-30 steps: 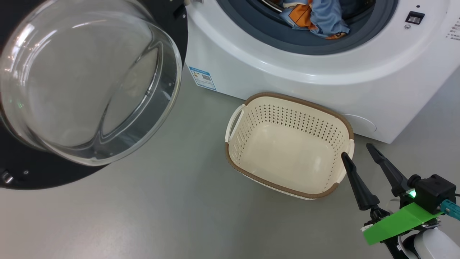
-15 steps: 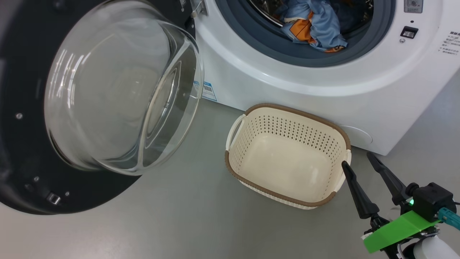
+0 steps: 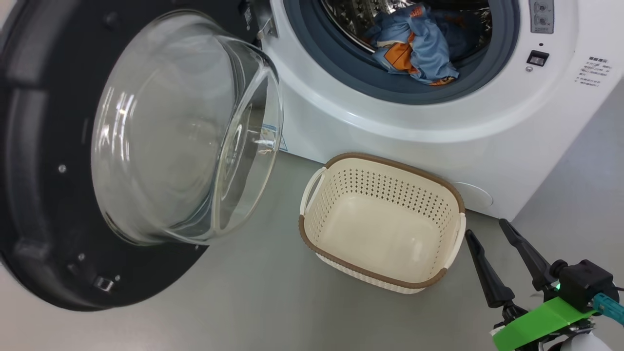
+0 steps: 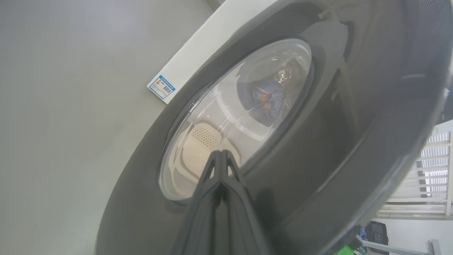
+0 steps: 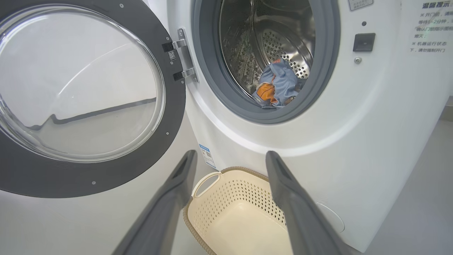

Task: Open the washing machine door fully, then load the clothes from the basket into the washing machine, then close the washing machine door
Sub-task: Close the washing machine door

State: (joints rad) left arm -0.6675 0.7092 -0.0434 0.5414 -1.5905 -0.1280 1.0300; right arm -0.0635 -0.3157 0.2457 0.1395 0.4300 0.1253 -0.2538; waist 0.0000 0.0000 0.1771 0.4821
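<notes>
- Right pincer (image 3: 486, 227) – low in the head view at about 4 o'clock, fingers spread wide and empty, pointing toward 11 o'clock. Its nearer fingertip is just beside the basket's right handle, not touching it.
- In the right wrist view the same pincer (image 5: 230, 153) has its two fingers either side of the basket (image 5: 244, 198), with the machine (image 5: 371, 124) rising at 12 o'clock.
- Left pincer (image 4: 222, 152) – fingers pressed together, nothing between them, aimed at the outer face of the door (image 4: 247, 106) near the window's lower edge. I cannot tell whether the tips touch it.
- The door (image 3: 185, 131) is swung out on its hinge (image 5: 182, 58) at 9 o'clock of the opening, its glass bowl bulging toward 3 o'clock.
- The clothes (image 3: 419, 46) lie bunched inside the drum (image 5: 276, 35), low at its front, partly over the gasket (image 3: 304, 44).
- The basket (image 3: 390, 187) stands empty on the floor (image 3: 243, 292), just before the machine (image 3: 390, 126) at 6 o'clock of the opening.
- A blue sticker (image 5: 206, 156) sits low on the machine front, at 10 o'clock of the basket.
- Between door and opening only the basket stands, down below.
</notes>
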